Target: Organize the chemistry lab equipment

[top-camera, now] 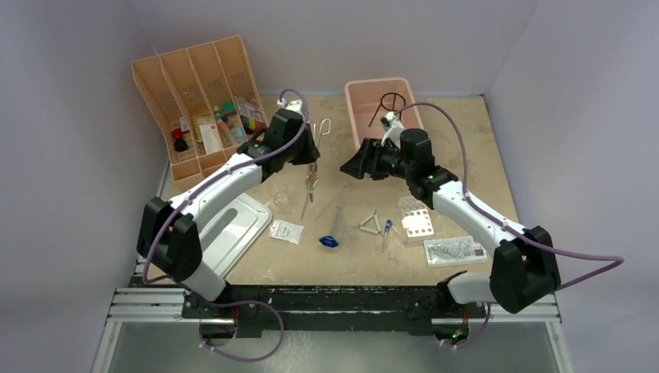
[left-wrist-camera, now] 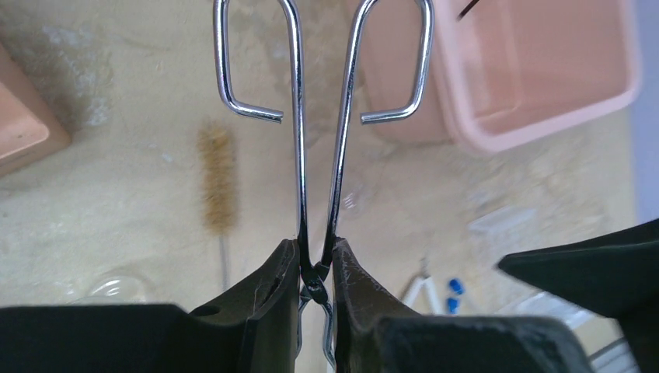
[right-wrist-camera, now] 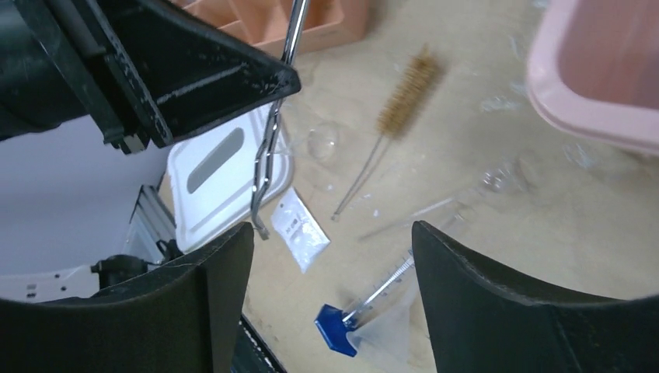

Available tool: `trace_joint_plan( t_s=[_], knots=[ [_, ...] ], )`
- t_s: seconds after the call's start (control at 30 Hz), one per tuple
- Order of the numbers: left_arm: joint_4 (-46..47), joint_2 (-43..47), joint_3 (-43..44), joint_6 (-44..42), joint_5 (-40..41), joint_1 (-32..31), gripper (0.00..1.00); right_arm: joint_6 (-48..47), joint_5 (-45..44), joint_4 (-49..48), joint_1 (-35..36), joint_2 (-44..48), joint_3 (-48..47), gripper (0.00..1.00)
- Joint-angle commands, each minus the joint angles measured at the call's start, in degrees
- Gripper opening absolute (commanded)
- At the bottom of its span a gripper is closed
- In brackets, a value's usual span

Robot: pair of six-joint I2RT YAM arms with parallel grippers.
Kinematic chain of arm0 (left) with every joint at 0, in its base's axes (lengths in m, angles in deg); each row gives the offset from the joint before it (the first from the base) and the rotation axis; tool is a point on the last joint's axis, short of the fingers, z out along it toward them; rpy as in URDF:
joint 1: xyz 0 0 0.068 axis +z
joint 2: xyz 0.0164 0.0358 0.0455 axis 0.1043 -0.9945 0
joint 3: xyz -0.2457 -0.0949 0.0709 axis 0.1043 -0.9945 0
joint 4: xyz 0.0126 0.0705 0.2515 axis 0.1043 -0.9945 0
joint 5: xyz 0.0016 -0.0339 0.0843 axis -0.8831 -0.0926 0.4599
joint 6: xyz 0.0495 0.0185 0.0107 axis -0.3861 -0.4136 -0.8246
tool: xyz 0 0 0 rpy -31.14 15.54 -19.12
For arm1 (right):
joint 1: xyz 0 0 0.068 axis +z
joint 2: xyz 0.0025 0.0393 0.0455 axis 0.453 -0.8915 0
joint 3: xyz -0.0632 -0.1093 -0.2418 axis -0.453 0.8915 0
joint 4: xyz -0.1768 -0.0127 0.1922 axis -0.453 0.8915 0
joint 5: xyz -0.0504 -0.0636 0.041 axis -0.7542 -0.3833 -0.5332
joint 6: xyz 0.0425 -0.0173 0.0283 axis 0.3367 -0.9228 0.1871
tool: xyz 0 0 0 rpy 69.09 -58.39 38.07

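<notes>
Step in hand: moving the metal forceps [left-wrist-camera: 298, 140]. They are up off the bench [top-camera: 491, 155], over its middle toward the far edge, between the orange divided tray [top-camera: 167, 85] and the pink tub [top-camera: 365, 97].
Left gripper [left-wrist-camera: 315, 255]: clamped on the forceps right at the pivot, with its fingers almost together on the thin metal.
Right gripper [right-wrist-camera: 332, 229]: fingers wide apart with nothing between them. It faces the left gripper from just beside it.
Forceps, look: bright steel wire with two slim shanks meeting at the pivot. The handle loops curl outward and point toward the far edge, and the crooked tips hang toward the near edge. By the look of it, it is thin and slick and apt to swivel in a pinch.
Next move, judged: either a pass to the waiting right gripper or a straight carry to a container; the pictures do not settle which. A pass calls for the right fingers to close on the shanks clear of the left fingers before the left lets go.
Already in the tub: the black wire ring tripod [top-camera: 392, 102].
On the bench toward the near edge: blue bulb [top-camera: 329, 242], clear packet [top-camera: 286, 231], clear well rack [top-camera: 417, 223], blue-tipped dropper [top-camera: 387, 228].
</notes>
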Motion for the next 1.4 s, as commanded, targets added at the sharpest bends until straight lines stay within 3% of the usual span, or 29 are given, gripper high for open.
trace_joint_plan(
  t_s=[0.0,0.27,0.43,0.77,0.93,1.0,1.13,1.27,1.37],
  knots=[
    [10.75,5.27,3.72,11.80,0.96,0.69,0.00,1.47,7.17,-8.67,0.68,-1.49,-4.69,0.79],
    [16.40,4.61,5.49,21.94,0.57,0.71,0.00,8.07,8.89,-14.63,1.36,-8.42,-10.40,0.77],
    [16.78,4.25,5.95,23.33,0.50,0.70,0.00,9.83,7.48,-12.46,1.47,-11.87,-13.40,0.60],
    [16.23,3.71,5.69,24.48,-0.66,1.07,0.00,9.14,9.18,-14.26,2.16,-15.97,-16.82,0.40],
    [16.34,3.62,5.72,24.26,-0.48,1.76,0.00,8.25,10.91,-15.09,2.17,-16.83,-17.98,0.14],
    [16.35,3.68,5.91,23.59,-0.80,2.22,0.13,7.68,10.86,-15.61,2.18,-16.47,-18.24,0.02],
    [14.40,3.88,7.90,20.87,-0.93,2.87,0.51,5.93,10.75,-13.62,2.06,-14.80,-19.42,0.00],
    [11.29,4.49,10.89,15.96,-0.06,3.60,0.70,1.34,6.40,-8.06,0.92,-12.60,-22.22,0.00],
    [10.87,5.58,11.64,13.32,0.07,4.65,0.72,-0.50,4.49,-4.62,-2.78,-11.57,-23.70,0.00]
  ],
)
